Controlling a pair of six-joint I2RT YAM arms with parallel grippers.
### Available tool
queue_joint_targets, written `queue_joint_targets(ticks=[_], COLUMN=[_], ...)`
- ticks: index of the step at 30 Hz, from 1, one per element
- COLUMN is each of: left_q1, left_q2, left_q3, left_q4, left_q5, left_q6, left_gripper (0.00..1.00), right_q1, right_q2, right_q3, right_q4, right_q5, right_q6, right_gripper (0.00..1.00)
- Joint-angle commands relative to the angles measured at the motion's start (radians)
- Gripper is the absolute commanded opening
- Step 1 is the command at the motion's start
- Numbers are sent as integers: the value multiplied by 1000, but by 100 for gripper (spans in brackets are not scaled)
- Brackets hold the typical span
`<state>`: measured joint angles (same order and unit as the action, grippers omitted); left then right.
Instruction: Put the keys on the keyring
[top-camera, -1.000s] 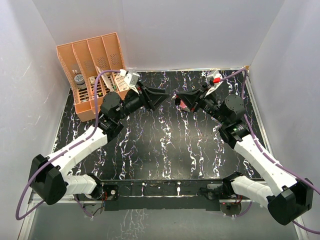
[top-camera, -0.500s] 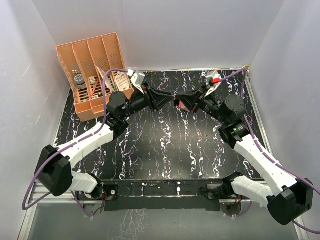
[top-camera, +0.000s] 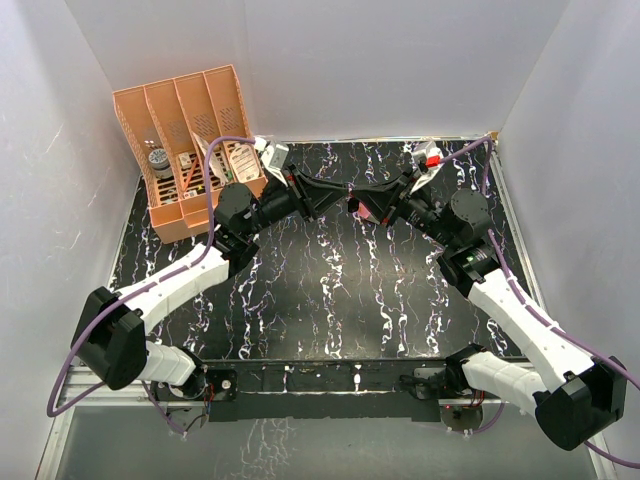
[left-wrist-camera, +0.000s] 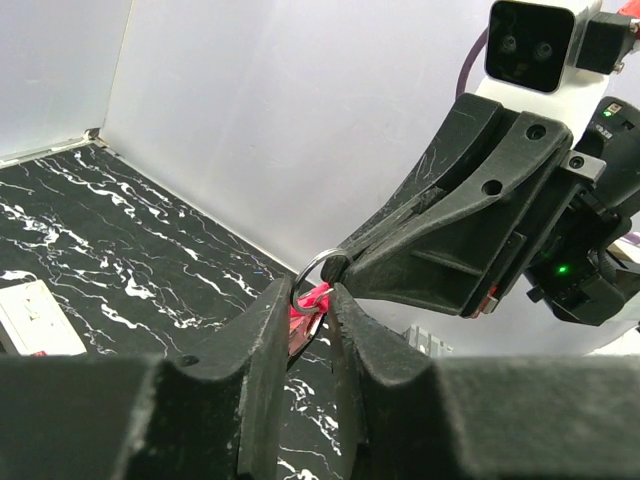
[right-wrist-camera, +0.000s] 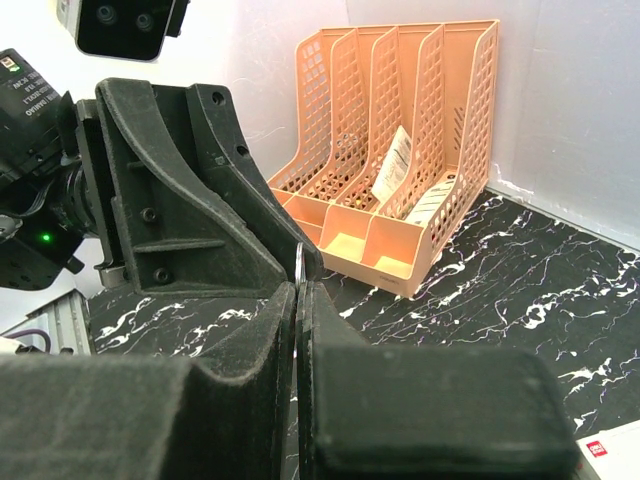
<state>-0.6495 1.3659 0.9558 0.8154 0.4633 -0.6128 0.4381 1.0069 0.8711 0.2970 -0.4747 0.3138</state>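
Observation:
The keyring hangs above the table between the two arms, a pink strap (left-wrist-camera: 312, 300) under a round metal ring (left-wrist-camera: 312, 272). My right gripper (top-camera: 356, 201) is shut on that ring, whose thin edge pokes out of the closed fingertips (right-wrist-camera: 301, 262). My left gripper (left-wrist-camera: 312, 300) faces it tip to tip, its jaws a narrow gap apart on either side of the strap. Whether they press the strap, I cannot tell. A small silvery piece (left-wrist-camera: 315, 325) hangs by the strap; I cannot tell if it is the keys.
An orange file organiser (top-camera: 185, 145) with several slots stands at the back left, also in the right wrist view (right-wrist-camera: 400, 150). A small white box (left-wrist-camera: 35, 318) lies on the black marbled table (top-camera: 330, 290) below the grippers. White walls enclose the table.
My left arm has swung right until its fingertips met the right gripper, and its jaws have narrowed around the pink strap. The right arm has stayed put, shut on the ring.

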Motion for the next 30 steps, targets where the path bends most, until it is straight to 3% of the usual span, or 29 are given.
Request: queue_joint_targets(ticks=[1,4,13,17,23,27,30], left_q1=[6,7,6,7,6,6,5], left_q2=[-2,-2,32,29,10,7,7], left_q3=[52,58,64,67,77,122,167], left_q4=[68,75,95,93,49,-107,-246], left_q5=[38,53,68,70,61,17,-32], left_q6=[-5,-13,-30,-33,-30,2,24], left_gripper=[17,12,12,0,0,0,0], right_q1=[-2,-1,-1,-1,-1,-1,-1], right_q2=[-7,-8,-1,-2,2,-7,-22], right_q3=[17,17,15,14,27,28,29], right_q4=[75,76,79,76,36,20,3], right_q5=[-10,-10,-15,-8,44,102,140], right_q6=[4,7,9,7,-2,-10,-34], right_gripper=[0,0,0,0,0,25,32])
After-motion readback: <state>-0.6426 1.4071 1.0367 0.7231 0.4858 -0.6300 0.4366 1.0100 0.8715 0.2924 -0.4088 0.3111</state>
